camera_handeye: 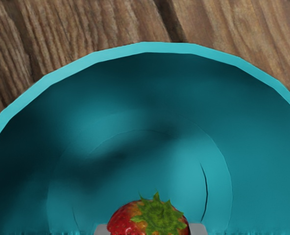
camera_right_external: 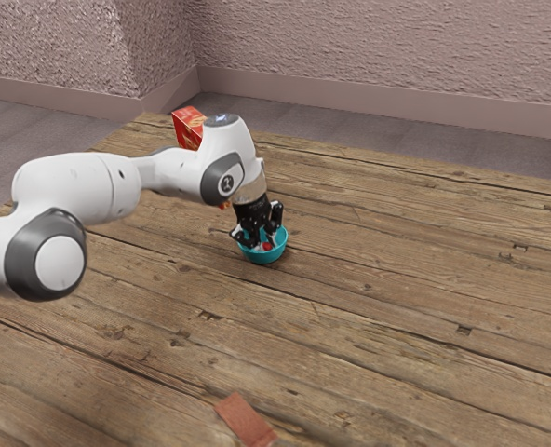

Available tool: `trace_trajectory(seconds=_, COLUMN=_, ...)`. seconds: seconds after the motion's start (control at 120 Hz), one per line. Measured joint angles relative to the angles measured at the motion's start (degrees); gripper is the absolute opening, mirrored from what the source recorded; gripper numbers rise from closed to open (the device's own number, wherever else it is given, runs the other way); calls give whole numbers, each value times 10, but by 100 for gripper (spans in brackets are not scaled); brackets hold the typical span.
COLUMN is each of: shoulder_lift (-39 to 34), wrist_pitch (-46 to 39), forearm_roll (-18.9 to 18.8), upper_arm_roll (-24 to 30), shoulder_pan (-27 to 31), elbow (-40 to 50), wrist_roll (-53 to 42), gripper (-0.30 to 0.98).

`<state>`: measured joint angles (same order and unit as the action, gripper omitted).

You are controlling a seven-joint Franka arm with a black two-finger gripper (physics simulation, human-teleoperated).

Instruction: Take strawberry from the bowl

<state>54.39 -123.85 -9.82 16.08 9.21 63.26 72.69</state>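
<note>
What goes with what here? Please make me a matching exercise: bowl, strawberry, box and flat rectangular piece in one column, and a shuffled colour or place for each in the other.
Things
1. Bowl
2. Strawberry
3. Box
4. Flat rectangular piece

Colours and places
A. Near the exterior view's lower edge
B. Turquoise
C. Close to the far edge of the table, partly behind the arm
D. Red and green

Right pairs: 1-B, 2-D, 3-C, 4-A
</note>
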Motion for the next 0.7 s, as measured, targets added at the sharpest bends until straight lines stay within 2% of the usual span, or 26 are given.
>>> trace_trajectory(seconds=0.3, shoulder_lift=-95, wrist_pitch=4, forearm_roll=-2, upper_arm_roll=15, shoulder_pan=-8, elbow=47, wrist_roll=4, gripper=4)
trace_trajectory(seconds=0.458, shoulder_lift=-90, wrist_pitch=3, forearm_roll=0, upper_arm_roll=25, shoulder_pan=-79, elbow=47, wrist_roll=9, gripper=3)
trace_trajectory(seconds=0.583, shoulder_lift=-79, wrist_pitch=-7, forearm_roll=1, upper_arm_roll=34, shoulder_pan=-95, elbow=48, wrist_roll=14, gripper=3)
trace_trajectory(seconds=0.7, shoulder_lift=-78, wrist_pitch=-20, forearm_roll=2, upper_arm_roll=35, shoulder_pan=-95, elbow=49, wrist_roll=15, gripper=25)
